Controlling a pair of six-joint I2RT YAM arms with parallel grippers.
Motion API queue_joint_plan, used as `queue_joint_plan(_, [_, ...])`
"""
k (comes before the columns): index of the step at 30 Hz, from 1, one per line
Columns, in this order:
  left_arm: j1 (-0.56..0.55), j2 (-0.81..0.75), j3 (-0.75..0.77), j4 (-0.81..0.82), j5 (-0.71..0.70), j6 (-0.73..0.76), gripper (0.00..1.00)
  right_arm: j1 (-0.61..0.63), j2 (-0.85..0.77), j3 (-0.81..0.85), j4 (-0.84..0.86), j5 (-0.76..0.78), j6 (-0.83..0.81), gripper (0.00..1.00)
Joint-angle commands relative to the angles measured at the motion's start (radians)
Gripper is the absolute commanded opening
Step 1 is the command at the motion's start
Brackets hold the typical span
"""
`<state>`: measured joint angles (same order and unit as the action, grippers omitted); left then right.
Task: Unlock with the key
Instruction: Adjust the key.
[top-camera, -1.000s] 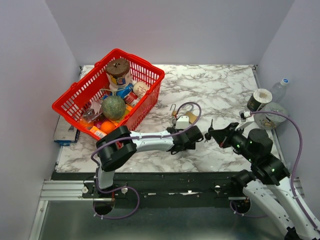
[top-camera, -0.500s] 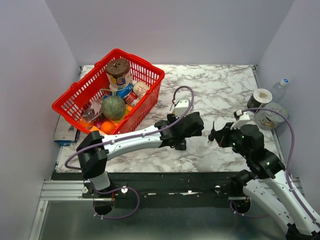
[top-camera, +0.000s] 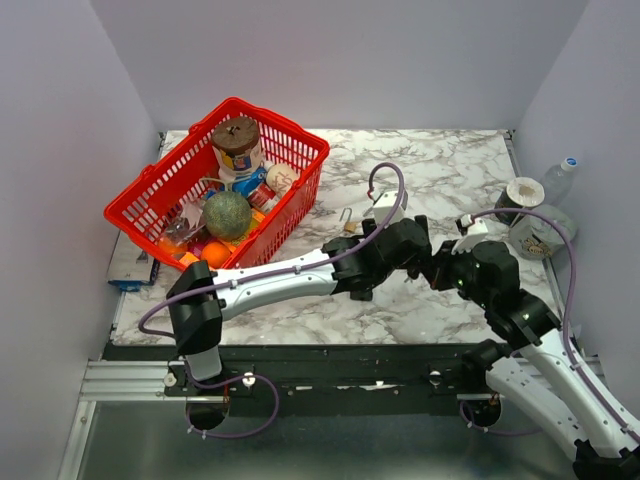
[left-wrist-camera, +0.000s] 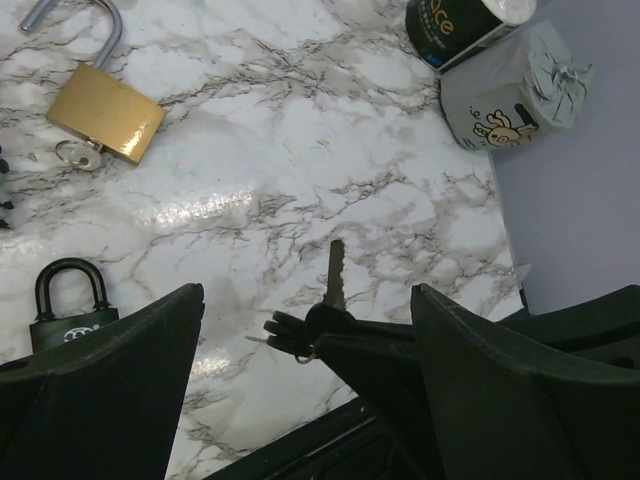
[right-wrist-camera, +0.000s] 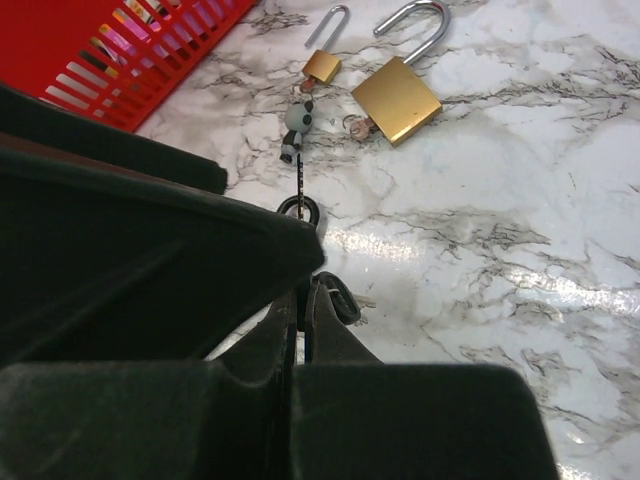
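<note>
At your far left the red basket (top-camera: 285, 125) sits on the bench (top-camera: 450, 175), packed with a tin, a green ball and other odds and ends. Just right of it lies a small padlock (right-wrist-camera: 322, 66) with its shackle open. A panda charm (right-wrist-camera: 297, 118) on a beaded chain is just beside it.

In your left wrist view, the black padlock (left-wrist-camera: 65, 310) lies flat with its shackle shut, its body partly hidden behind one finger. Further up the bench is the brass padlock (left-wrist-camera: 105, 112), with its shackle swung open and a silver key (left-wrist-camera: 78, 155) stuck in its underside.

Your left arm reaches across the bench to the right of centre. The left claw (left-wrist-camera: 305, 295) has its fingers wide apart and holds nothing.

Between those fingers you see the key (left-wrist-camera: 336, 272), its blade pointing away from the arms' bases. It is clamped at the head by the right claw (left-wrist-camera: 340, 335), whose fingers are pressed together on it. A ring with more keys (left-wrist-camera: 285, 338) hangs at its left. You cannot tell how high the key is above the bench.

At the right edge a dark cup (left-wrist-camera: 455, 25) touches a grey bundle (left-wrist-camera: 515, 85) with a cartoon print. A bottle (top-camera: 562, 178) stands beyond them by the wall.
</note>
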<state>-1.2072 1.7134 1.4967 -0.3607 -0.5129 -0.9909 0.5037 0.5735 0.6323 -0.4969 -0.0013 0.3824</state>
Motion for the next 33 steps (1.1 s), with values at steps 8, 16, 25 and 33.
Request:
queue_joint_plan(8, [-0.009,0.115,0.099,-0.011,0.013,0.037,0.71,0.001,-0.018,-0.034,0.043,-0.042,-0.068,0.01])
queue_joint_plan(16, [-0.009,0.172,0.145,-0.021,0.056,0.041,0.43,0.001,-0.024,-0.040,0.044,-0.040,-0.091,0.01])
queue_joint_plan(25, [0.018,0.160,0.114,-0.003,0.123,0.034,0.00,0.001,-0.038,-0.033,0.047,-0.106,-0.100,0.17])
queue_joint_plan(33, [0.078,-0.050,-0.196,0.311,0.234,0.208,0.00,-0.002,-0.093,-0.011,0.069,-0.192,-0.065,0.78])
